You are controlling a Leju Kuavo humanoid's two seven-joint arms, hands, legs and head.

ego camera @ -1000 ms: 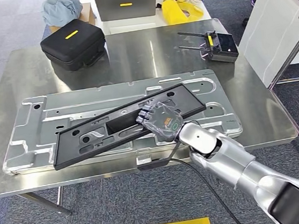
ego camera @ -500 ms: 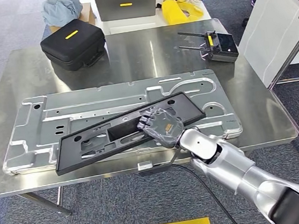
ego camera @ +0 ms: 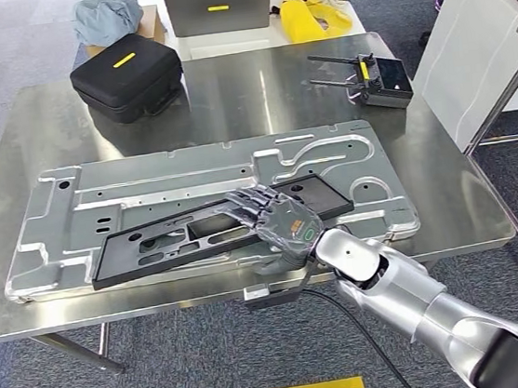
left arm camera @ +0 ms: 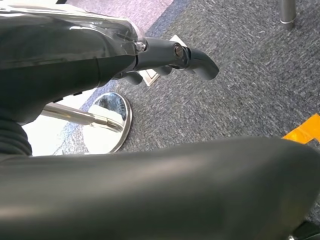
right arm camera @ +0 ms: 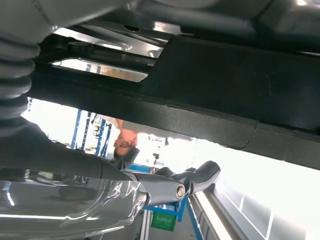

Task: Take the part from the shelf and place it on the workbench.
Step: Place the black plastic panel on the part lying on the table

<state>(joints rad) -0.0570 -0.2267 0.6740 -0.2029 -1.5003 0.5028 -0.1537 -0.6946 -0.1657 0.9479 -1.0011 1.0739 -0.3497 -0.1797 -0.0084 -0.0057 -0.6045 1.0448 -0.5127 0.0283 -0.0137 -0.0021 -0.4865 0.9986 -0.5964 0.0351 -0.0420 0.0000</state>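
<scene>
On the near half of the steel workbench [ego camera: 444, 163], your task's thing, the long black part [ego camera: 163, 244], lies flat on top of a big silver stamped panel [ego camera: 62, 226]. Its long axis runs roughly from 9 o'clock to 3 o'clock, with the 3 o'clock end tipped a little away from you.

Your right hand [ego camera: 273, 219] sits over the part's right-of-centre stretch, fingers spread flat across the top of it. In the right wrist view the fingers [right arm camera: 196, 177] look extended and apart from the part's black edge [right arm camera: 211, 85], so you appear to have an open hand holding nothing, though contact underneath the palm cannot be ruled out.

From the hand, most of the part extends toward 9 o'clock; only a short end [ego camera: 326, 194] lies toward 2 o'clock. The right arm is plainly the nearer one. Your left hand [left arm camera: 166, 55] hangs low over the carpet, fingers loose, holding nothing.

Judging by this, placement looks done, and your way out is straight back toward 5 o'clock.

At 11 o'clock sits a black case [ego camera: 126, 76], at 1 o'clock a controller with antennas [ego camera: 377, 77]; both are well apart from the part. A black cable [ego camera: 355, 323] hangs beneath your forearm at the table's near edge, so watch for snagging.
</scene>
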